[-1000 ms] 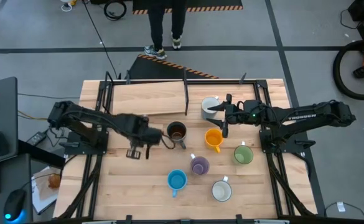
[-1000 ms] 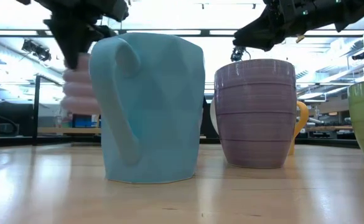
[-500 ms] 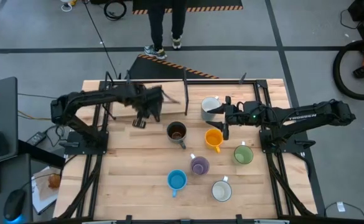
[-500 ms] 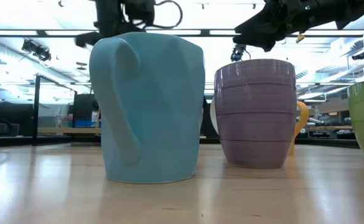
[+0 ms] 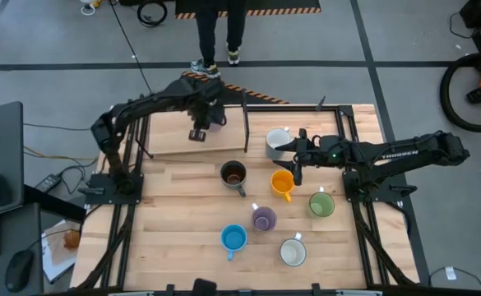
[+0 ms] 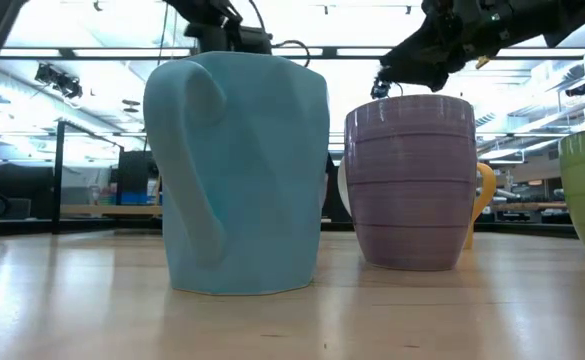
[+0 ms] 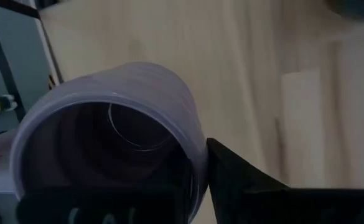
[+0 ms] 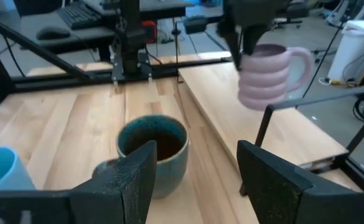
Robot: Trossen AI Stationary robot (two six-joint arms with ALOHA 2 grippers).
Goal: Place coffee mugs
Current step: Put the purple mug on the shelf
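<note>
The left gripper (image 5: 201, 123) is clamped on the rim of a lilac mug (image 8: 270, 74), high over the raised board (image 5: 182, 136) at the table's back, and if it tips or lets go early the mug could drop and crack, while the right gripper (image 5: 296, 154) waits, fingers apart, near the dark brown mug (image 5: 233, 173).

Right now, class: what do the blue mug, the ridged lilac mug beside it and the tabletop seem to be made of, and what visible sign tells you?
Blue mug: probably glazed ceramic; thick wall, smooth soft sheen.
Lilac mug: likely glazed ceramic too; ridged bands catching faint highlights.
Tabletop: pale wood, seemingly sealed; plank seams and grain show, with a mild reflection.
</note>
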